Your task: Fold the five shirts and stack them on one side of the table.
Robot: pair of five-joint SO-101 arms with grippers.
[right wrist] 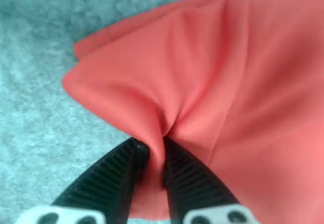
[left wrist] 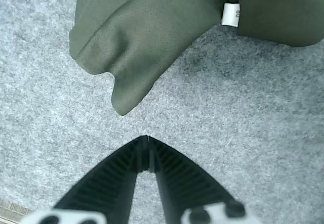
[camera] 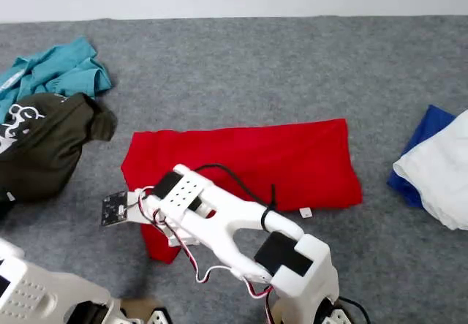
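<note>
A red shirt (camera: pixel 248 159) lies spread across the middle of the grey mat, its near-left corner bunched up. My right gripper (right wrist: pixel 152 150) is shut on a pinched fold of the red shirt (right wrist: pixel 228 82) at that corner, where the white right arm (camera: pixel 219 221) ends in the high view. My left gripper (left wrist: pixel 148 140) is shut with nothing in it, just above bare mat and a short way from the hem of the dark olive shirt (left wrist: pixel 152 42). That olive shirt (camera: pixel 44 145) lies crumpled at the left, with a teal shirt (camera: pixel 55 72) behind it.
At the right edge a white shirt (camera: pixel 439 170) rests on a blue one (camera: pixel 424 134). The left arm's white body (camera: pixel 33 295) fills the near-left corner. A white tag (left wrist: pixel 231 14) sticks out of the olive shirt. Open mat (camera: pixel 256 68) stretches behind the red shirt.
</note>
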